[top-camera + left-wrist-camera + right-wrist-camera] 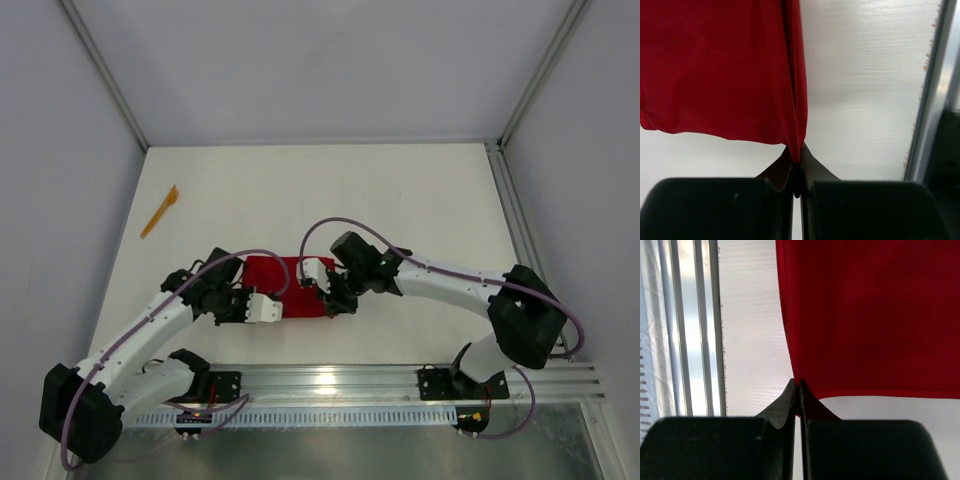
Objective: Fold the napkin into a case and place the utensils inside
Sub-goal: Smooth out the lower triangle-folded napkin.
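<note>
Near the desk rail, my left claw and right claw each pinch a corner of the soft red napkin.

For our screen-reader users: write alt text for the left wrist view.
Black left fingers, shut, pinch the edge of the red napkin, which spreads away across the white table. A metal rail runs down the right side.

You are looking at a plain, unpatterned bright red napkin, an orange utensil, a white surface, black fingers, white arms with black joints, and pale purple cables.
</note>
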Tool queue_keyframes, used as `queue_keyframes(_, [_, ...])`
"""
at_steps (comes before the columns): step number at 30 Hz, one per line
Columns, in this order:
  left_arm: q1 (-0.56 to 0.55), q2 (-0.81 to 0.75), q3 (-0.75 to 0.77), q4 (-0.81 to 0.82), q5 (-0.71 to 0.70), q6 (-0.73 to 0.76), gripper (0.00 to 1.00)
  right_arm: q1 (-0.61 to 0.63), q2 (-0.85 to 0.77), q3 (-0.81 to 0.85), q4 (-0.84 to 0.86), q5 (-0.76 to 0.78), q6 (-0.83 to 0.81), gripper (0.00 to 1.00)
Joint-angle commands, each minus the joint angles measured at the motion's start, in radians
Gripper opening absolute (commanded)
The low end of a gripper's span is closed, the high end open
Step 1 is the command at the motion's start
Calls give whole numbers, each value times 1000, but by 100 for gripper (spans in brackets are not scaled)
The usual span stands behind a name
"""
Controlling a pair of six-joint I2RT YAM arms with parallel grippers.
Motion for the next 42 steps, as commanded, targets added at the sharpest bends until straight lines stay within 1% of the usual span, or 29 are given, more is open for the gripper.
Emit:
queue_keyframes(1, [22, 54, 58, -210, -3, -12, 0, -48, 81, 103, -170, -83, -43, 3])
queue_keyframes(2, [24, 68, 68, -232, -1, -3, 0, -59, 101, 120, -201, -97, -53, 3])
queue_keyframes(5, [26, 111, 93, -278, -9, 17, 0, -83, 177, 169, -224, -120, -71, 3])
queue_keyframes(10, [44, 170, 143, -287, -2, 48, 0, -146, 221, 183, -183, -221, -68, 3])
queue_keyframes(12, [59, 219, 173, -301, -7, 65, 0, -157, 235, 190, -183, -207, -66, 3])
queue_keyframes(14, [65, 234, 176, -295, -40, 93, 0, -157, 243, 193, -197, -201, -76, 3])
queue_keyframes(15, [67, 243, 168, -290, -53, 103, 2, -155, 244, 189, -197, -198, -73, 3])
queue_keyframes(16, [69, 246, 164, -280, -66, 108, 6, -155, 244, 186, -192, -197, -70, 3])
queue_keyframes(17, [69, 251, 159, -261, -81, 108, 16, -154, 243, 183, -181, -197, -63, 3])
queue_keyframes(19, [69, 256, 162, -258, -77, 110, 25, -151, 240, 173, -168, -209, -51, 3])
queue_keyframes(20, [69, 254, 168, -255, -51, 93, 36, -145, 240, 172, -157, -216, -50, 3])
queue_keyframes(22, [69, 248, 190, -266, -18, 82, 46, -142, 244, 175, -149, -233, -42, 3])
queue_keyframes(23, [67, 248, 196, -272, 1, 74, 54, -142, 246, 178, -142, -262, -37, 3])
queue_keyframes(24, [69, 250, 208, -296, 18, 79, 57, -142, 252, 184, -138, -269, -31, 3])
queue_keyframes(25, [69, 247, 211, -304, 23, 83, 62, -142, 255, 186, -138, -273, -31, 3])
queue_keyframes(27, [67, 239, 229, -306, 41, 65, 79, -143, 257, 190, -135, -278, -28, 3])
queue_keyframes(28, [67, 234, 242, -307, 63, 50, 90, -142, 257, 189, -135, -282, -25, 3])
queue_keyframes(29, [67, 221, 258, -318, 89, 35, 99, -142, 257, 187, -128, -284, -14, 3])
queue_keyframes(30, [61, 210, 294, -327, 119, 24, 99, -142, 257, 186, -123, -284, -7, 3])
queue_keyframes(31, [47, 198, 305, -313, 130, -33, 99, -142, 257, 184, -120, -284, -1, 3])
queue_keyframes(32, [-6, 158, 302, -278, 105, -82, 99, -143, 260, 186, -114, -284, 12, 3])
queue_keyframes(33, [-42, 133, 286, -226, 63, -135, 99, -142, 261, 186, -108, -284, 16, 3])
queue_keyframes(34, [-81, 106, 265, -95, -11, -238, 99, -142, 263, 184, -105, -282, 24, 3])
queue_keyframes(35, [-147, 54, 213, -48, -35, -261, 99, -143, 264, 184, -88, -282, 39, 3])
queue_keyframes(37, [-201, 15, 165, 27, -57, -295, 99, -142, 270, 178, -82, -289, 50, 3])
queue_keyframes(38, [-247, 4, 133, 62, -61, -335, 99, -142, 270, 175, -71, -287, 56, 3])
queue_keyframes(41, [-277, -7, 108, 102, -86, -418, 99, -142, 266, 158, -54, -279, 81, 3])
queue_keyframes(42, [-278, -5, 102, 110, -95, -424, 99, -142, 266, 157, -51, -281, 87, 3])
